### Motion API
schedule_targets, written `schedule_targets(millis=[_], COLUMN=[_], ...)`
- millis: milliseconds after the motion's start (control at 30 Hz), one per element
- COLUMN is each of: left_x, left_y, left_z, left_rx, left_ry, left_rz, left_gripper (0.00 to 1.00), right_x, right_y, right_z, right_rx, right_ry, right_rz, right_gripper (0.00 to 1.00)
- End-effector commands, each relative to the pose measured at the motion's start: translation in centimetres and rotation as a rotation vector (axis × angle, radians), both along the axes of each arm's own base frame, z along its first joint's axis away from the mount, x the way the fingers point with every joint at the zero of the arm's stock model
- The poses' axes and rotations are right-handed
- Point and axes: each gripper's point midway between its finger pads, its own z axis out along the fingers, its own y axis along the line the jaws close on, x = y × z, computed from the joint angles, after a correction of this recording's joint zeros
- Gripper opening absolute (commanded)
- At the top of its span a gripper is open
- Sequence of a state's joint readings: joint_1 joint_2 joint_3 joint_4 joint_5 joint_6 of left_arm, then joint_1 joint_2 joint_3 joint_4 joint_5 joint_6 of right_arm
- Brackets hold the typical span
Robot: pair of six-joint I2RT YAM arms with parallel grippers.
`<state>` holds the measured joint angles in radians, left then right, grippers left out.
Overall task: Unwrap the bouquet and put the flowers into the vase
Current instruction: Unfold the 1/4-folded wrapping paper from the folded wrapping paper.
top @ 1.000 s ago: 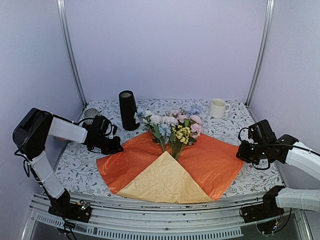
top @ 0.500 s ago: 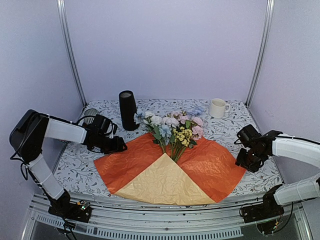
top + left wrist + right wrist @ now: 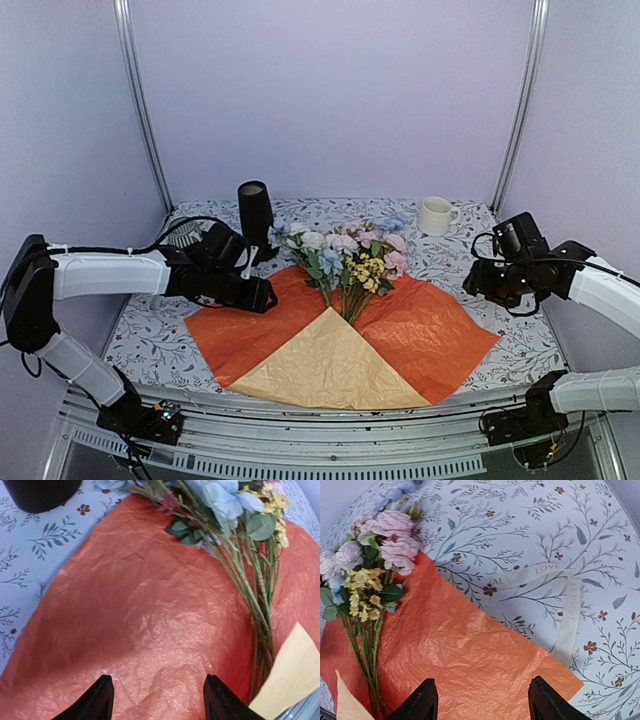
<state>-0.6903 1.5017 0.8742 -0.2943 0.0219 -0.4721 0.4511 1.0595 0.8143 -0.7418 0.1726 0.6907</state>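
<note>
Loose on flattened orange paper (image 3: 425,330) on the tabletop (image 3: 470,235), flowers (image 3: 345,262); vase (image 3: 254,210) upright behind, mostly cropped from the left wrist view; left pincer (image 3: 157,690) and right pincer (image 3: 482,690) spread, empty, only fingertips showing

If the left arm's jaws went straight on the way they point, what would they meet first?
Probably the orange sheet, spread just ahead of the open left jaws. If they clear it, the green flower stems come next; their height above the paper is unclear.

Orange sheet (image 3: 250,335); tan kraft paper (image 3: 330,365) at its 6 o'clock. Pink, white, pale-blue, yellow flowers (image 3: 350,255), green stems. Black vase (image 3: 255,215). White tablecloth (image 3: 330,212), grey leaf-sprig print.
</note>
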Motion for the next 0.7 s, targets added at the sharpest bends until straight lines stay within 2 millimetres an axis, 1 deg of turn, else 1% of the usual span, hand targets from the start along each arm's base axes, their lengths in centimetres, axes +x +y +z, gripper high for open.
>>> schedule_targets(millis=[0, 67, 133, 200, 267, 367, 467, 533, 567, 633, 667], left_x=[-2.7, -3.7, -4.9, -6.3, -7.4, -8.4, -9.1, -9.6, -10.0, -11.0, -11.6], left_y=[-2.0, -2.6, -3.1, -3.7, -4.0, -4.3, -4.4, -4.8, -5.1, -6.0, -6.4], left_z=[-0.2, -1.0, -2.0, -3.1, -4.1, -5.3, -6.2, -6.3, -6.2, -5.7, -5.3], left_rx=[-0.027, -0.027, -0.018, 0.002, 0.023, 0.042, 0.064, 0.066, 0.057, 0.034, 0.026], left_ry=[0.034, 0.063, 0.099, 0.132, 0.157, 0.189, 0.215, 0.229, 0.235, 0.242, 0.242], left_rz=[-0.115, -0.148, -0.184, -0.218, -0.239, -0.257, -0.267, -0.286, -0.303, -0.352, -0.376], left_gripper=[0.60, 0.57, 0.57, 0.57, 0.58, 0.57, 0.55, 0.49, 0.46, 0.41, 0.40], right_x=[1.3, 1.0, 0.7, 0.5, 0.3, 0.1, -0.4, -0.8, -0.9, -1.2, -1.3], right_y=[3.8, 5.8, 7.6, 8.9, 9.9, 10.8, 11.6, 12.1, 12.2, 12.1, 12.1], right_z=[4.1, 4.6, 4.5, 3.8, 2.5, 0.4, -1.8, -3.2, -3.9, -5.2, -5.8], right_rx=[0.115, 0.182, 0.248, 0.291, 0.306, 0.306, 0.321, 0.332, 0.335, 0.334, 0.330], right_ry=[-0.164, -0.187, -0.190, -0.174, -0.146, -0.108, -0.066, -0.041, -0.031, -0.003, 0.010], right_rz=[0.228, 0.338, 0.418, 0.472, 0.504, 0.522, 0.537, 0.547, 0.548, 0.543, 0.542], right_gripper=[0.65, 0.64, 0.58, 0.53, 0.52, 0.51, 0.49, 0.42, 0.37, 0.28, 0.25])
